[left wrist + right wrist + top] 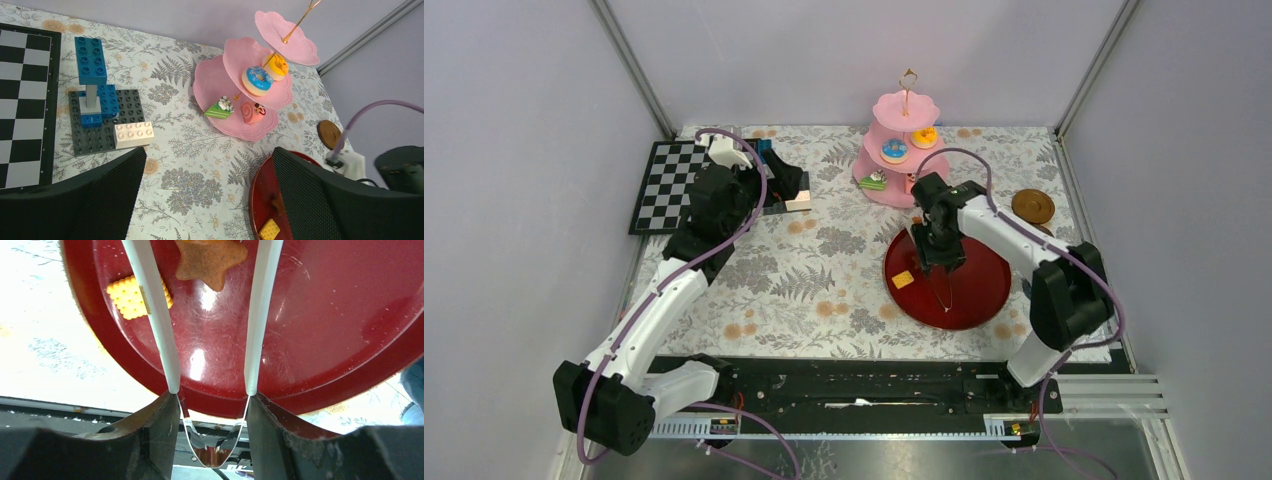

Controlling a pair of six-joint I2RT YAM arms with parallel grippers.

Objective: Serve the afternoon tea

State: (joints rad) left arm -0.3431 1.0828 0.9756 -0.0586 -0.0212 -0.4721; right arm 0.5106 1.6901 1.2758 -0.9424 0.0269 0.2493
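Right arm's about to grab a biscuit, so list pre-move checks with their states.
1. Grip: right gripper holds white plastic tongs, arms apart: ok.
2. Target: brown star-shaped biscuit between tong arms: ok.
3. Neighbour: yellow square biscuit clear of tongs: cannot tell, one arm crosses it.
4. Destination: pink three-tier stand, top tier bare: ok.
5. Other arm: left gripper open, off dark red round tray: ok.

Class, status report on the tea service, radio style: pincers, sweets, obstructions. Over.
Left pincer open, empty. Right pincer shut on white tongs over dark red tray. Star biscuit and yellow biscuit on tray, not yet on pink stand. Nothing seen blocking.
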